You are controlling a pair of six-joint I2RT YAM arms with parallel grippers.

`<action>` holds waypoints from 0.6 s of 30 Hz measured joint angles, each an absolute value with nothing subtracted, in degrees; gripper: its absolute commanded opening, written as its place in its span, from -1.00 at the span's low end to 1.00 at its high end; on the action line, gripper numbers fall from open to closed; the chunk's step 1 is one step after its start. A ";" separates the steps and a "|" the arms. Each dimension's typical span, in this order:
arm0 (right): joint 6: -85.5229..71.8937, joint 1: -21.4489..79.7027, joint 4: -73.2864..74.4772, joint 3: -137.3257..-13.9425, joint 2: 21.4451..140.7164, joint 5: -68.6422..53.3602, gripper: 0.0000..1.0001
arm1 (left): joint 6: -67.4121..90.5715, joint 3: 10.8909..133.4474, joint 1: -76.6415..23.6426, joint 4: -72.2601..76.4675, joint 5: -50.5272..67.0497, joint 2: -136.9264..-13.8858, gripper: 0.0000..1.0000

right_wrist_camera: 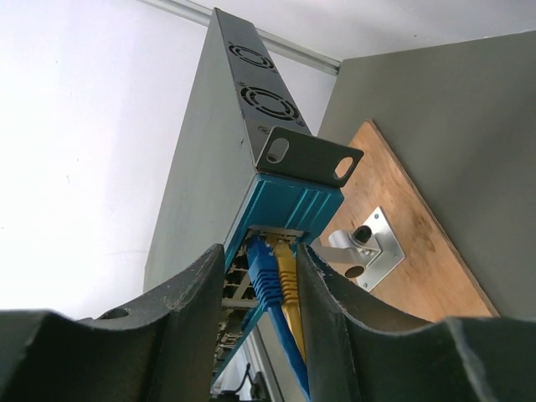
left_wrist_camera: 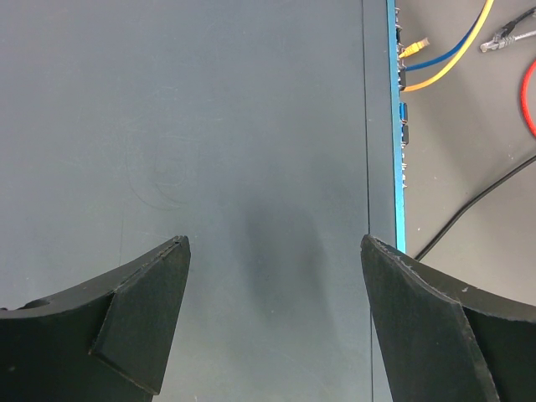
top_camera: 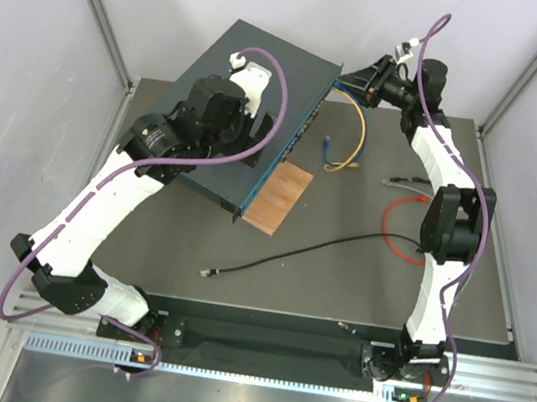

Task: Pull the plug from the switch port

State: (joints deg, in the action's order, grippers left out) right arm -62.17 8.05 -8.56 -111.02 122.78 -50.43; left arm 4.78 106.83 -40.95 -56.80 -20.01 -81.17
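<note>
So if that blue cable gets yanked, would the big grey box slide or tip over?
Probably neither. The switch looks like a broad, flat metal box, likely heavy and hard to tip. The left claw hangs open right over its top, so it could perhaps steady it.

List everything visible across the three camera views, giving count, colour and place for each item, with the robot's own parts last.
switch: one, dark blue-grey with teal front, far left of table
blue cable: one, blue, plugged in at the switch's far end
yellow cable: one, yellow, plugged in beside the blue one
board: one, brown, by the switch's near front corner
bracket: one, silver, on the board
black cable: one, black, loose mid-table
red cable: one, red, loose at right
left hand: one, black, open above the switch's top
right hand: one, black, fingers flanking both plugs; grip unclear
</note>
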 measured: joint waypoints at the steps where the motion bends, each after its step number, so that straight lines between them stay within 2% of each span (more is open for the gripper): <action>1: -62.15 8.08 -8.56 -111.00 122.78 -50.43 -0.21 | 4.78 106.83 -40.95 -56.80 -20.01 -81.17 0.75; 18: -61.06 8.19 -9.02 -109.10 122.78 -50.92 -0.21 | 4.78 106.83 -40.95 -56.84 -20.01 -81.17 0.75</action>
State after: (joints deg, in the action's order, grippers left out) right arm -61.06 8.19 -9.02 -109.10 122.78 -50.92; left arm 4.78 106.83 -40.95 -56.84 -20.01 -81.17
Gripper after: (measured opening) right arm 0.399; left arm 0.875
